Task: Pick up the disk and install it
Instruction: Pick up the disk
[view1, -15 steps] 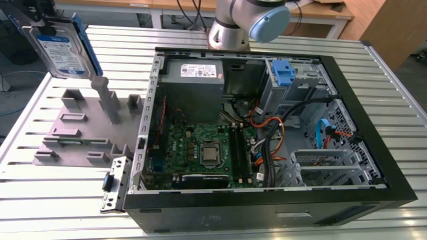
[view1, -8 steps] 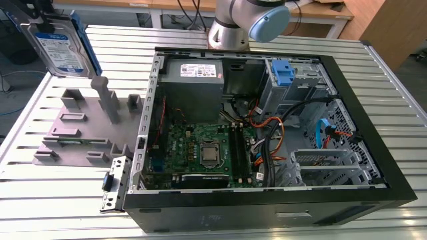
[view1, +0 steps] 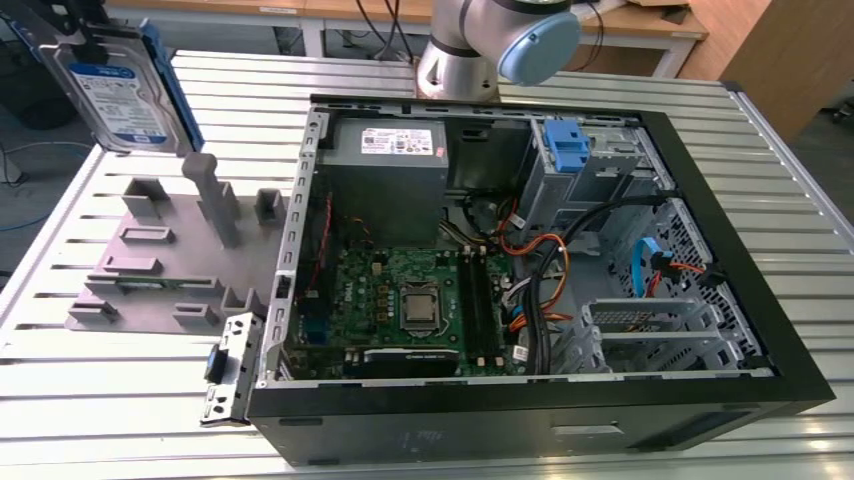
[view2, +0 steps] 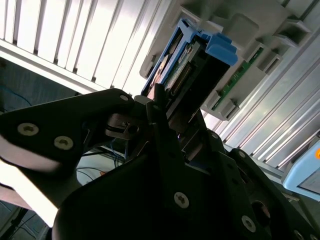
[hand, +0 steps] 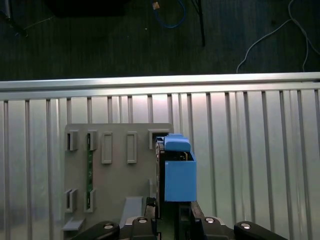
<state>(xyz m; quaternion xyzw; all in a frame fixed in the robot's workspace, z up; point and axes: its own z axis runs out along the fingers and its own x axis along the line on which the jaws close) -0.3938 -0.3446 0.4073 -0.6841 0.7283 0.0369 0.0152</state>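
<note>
One black gripper (hand: 171, 212) is what I see first, its two fingers closed tight on the flat silver hard disk with the blue-and-white label and blue plastic side rails (view1: 118, 95). The disk stands on edge between the fingers, its free end pointing down, and in the exterior view it hangs in the air at the far corner on that view's left, well apart from the computer.

Under it lies one grey plastic fixture plate with raised slots (view1: 160, 262); the first wrist view puts the disk over one edge of it. One round-topped grey post (view1: 211, 200) stands upright on the plate, and one thin green circuit strip (hand: 90, 172) sits in a slot.

Plate and computer both rest on one slatted aluminium table (view1: 80, 400). The black tower case (view1: 534, 425) lies on its side with the cover off, holding one green motherboard (view1: 400, 290), one grey power-supply box with a white sticker (view1: 387, 150), two blue plastic latch pieces (view1: 567, 145) and a bundle of orange and black cables (view1: 547, 262).

One silver arm joint with a pale blue cap (view1: 534, 45) rises behind the case. Beyond the table edge a dark floor (hand: 100, 45) carries one blue cable (hand: 172, 17) and one white cable (hand: 280, 35).
</note>
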